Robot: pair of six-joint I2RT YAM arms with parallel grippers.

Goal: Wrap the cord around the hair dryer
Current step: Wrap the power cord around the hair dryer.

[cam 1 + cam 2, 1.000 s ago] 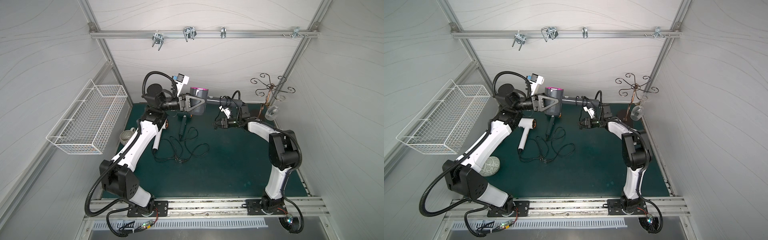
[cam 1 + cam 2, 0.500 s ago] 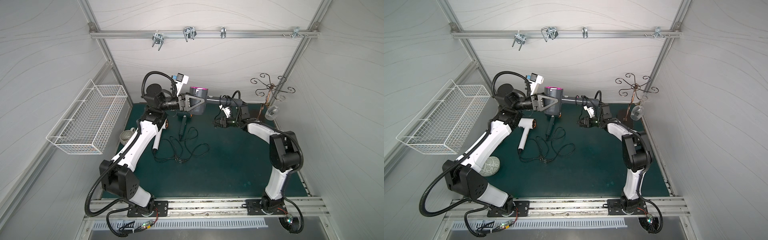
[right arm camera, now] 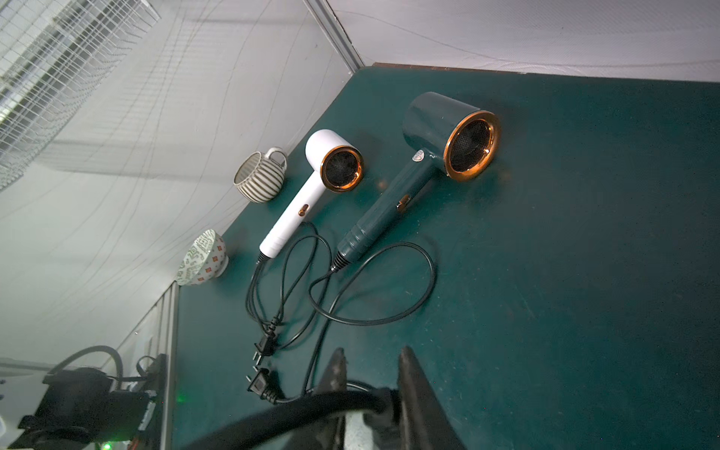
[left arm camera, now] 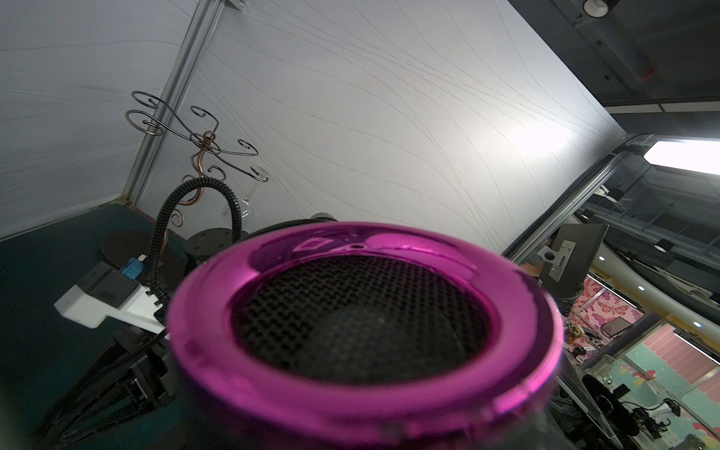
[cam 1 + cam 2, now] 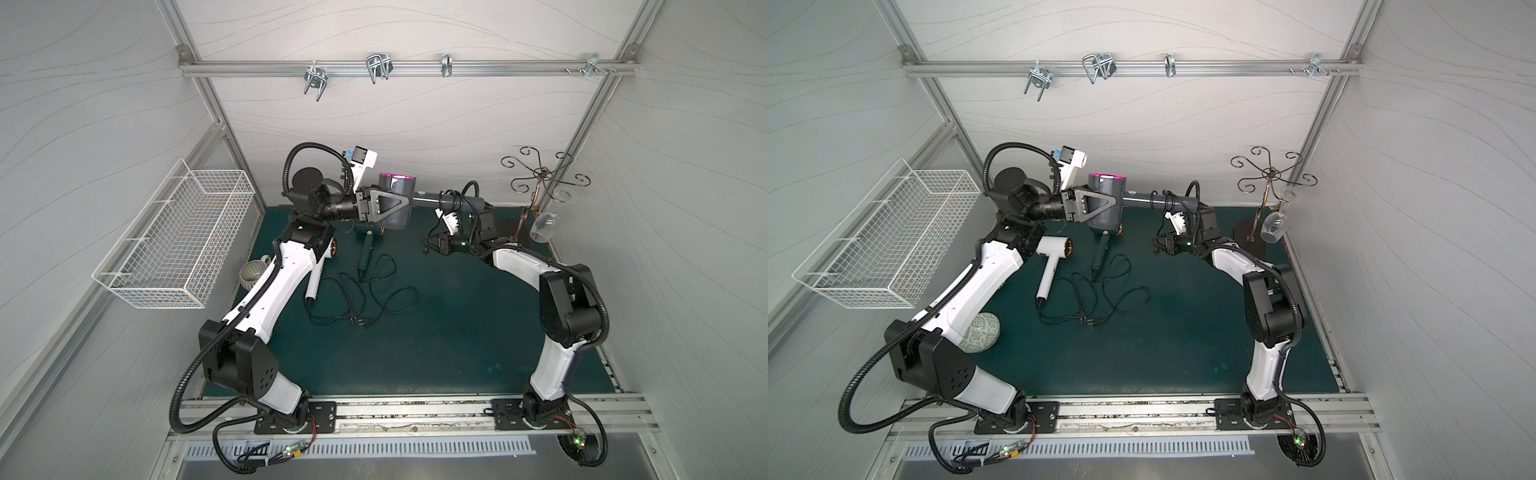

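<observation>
My left gripper [image 5: 390, 205] is shut on the barrel of a grey hair dryer [image 5: 397, 189] with a magenta ring [image 4: 362, 389], holding it in the air at the back. Its handle [image 5: 428, 201] points toward my right arm. Black cord [image 5: 455, 202] is looped round the handle's far end and hangs to my right gripper [image 5: 430, 245] just below. In the right wrist view the thick cord [image 3: 296, 413] crosses one finger and ends between the jaws of my right gripper [image 3: 370, 354], which are closed in on it.
A white hair dryer [image 5: 1050, 266] and a dark green one [image 5: 1100, 253] lie on the green mat with their cords [image 5: 374, 303] tangled. A striped mug [image 5: 253, 272] and a bowl [image 5: 980, 332] sit left. A wire basket [image 5: 178, 237] hangs left; a glass stand [image 5: 536, 178] is at the back right.
My right gripper's jaws have narrowed onto the cord and it has shifted slightly left. The left arm and the dryer have not moved.
</observation>
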